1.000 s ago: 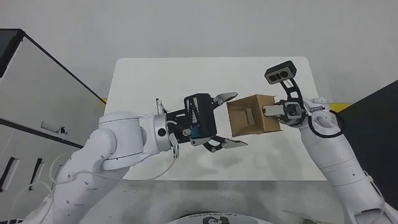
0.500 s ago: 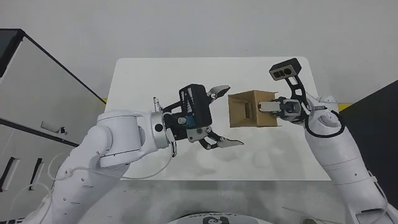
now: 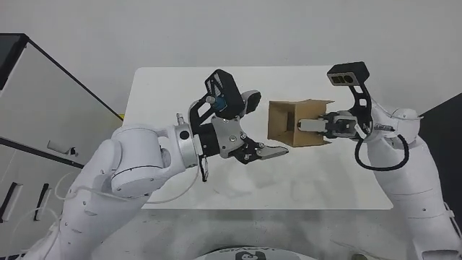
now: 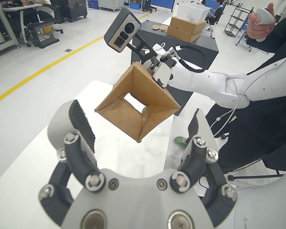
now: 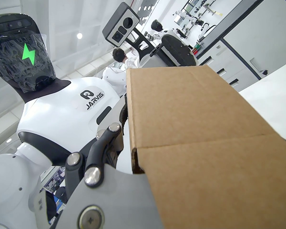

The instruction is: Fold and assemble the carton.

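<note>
My right jaws hold the carton, opened into a tube; my left jaws are open, and the ends need folding.

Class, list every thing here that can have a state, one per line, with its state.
carton: opened into a tube, both ends unclosed, gripped by one wall.
left gripper: open, empty, facing the carton's open end.
right gripper: shut on the carton's wall.
</note>
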Robot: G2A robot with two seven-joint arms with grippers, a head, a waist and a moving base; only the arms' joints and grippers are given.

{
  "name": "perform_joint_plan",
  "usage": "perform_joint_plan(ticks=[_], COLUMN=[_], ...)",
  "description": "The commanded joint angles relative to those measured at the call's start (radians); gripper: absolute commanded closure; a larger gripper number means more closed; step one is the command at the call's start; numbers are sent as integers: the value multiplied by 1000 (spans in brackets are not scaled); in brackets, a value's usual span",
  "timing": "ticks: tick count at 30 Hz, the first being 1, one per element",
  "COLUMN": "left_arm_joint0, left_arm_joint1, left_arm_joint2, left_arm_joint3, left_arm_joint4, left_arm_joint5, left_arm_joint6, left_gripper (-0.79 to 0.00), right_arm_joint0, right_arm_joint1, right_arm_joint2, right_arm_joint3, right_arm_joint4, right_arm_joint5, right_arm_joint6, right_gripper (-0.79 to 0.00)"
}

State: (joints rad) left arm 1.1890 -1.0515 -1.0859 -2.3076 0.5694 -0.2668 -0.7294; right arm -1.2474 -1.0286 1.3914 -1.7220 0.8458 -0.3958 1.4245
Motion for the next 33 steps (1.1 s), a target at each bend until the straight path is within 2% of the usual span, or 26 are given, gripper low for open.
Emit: perform_joint_plan(ticks=[1, 3, 6, 9, 21, 26, 33], left_arm_joint0=[7, 19, 8, -15, -4, 0, -21], left_arm_joint1=[0, -2, -6, -8, -8, -9, -9], left_arm_joint2=[0, 5, 1, -2, -6, -23, -22], left_arm_joint3=[11, 29, 49, 54, 74, 92, 123], left_arm_joint4=[-3, -52, -166, -207, -230, -300, -385], left_arm_joint5=[15, 77, 167, 232, 229, 234, 288], left_arm_joint6=[2, -16, -63, -122, -110, -117, -193], left_gripper=[-785, -785, -785, -785, -785, -785, -785], right_arm_joint0=[0, 8, 12, 19, 18, 31, 41], right_arm_joint1=[0, 1, 1, 1, 4, 7, 10], right_arm_joint2=[0, 2, 4, 5, 17, 29, 3], right_arm_joint3=[0, -31, -51, -60, -62, -53, -47], right_arm_joint4=[0, -48, -55, -69, -125, -154, -192], right_arm_joint5=[0, -6, -20, -31, -38, -56, -56], right_arm_joint6=[0, -7, -20, -31, -71, -56, -56], right_gripper=[0, 0, 0, 0, 0, 0, 0])
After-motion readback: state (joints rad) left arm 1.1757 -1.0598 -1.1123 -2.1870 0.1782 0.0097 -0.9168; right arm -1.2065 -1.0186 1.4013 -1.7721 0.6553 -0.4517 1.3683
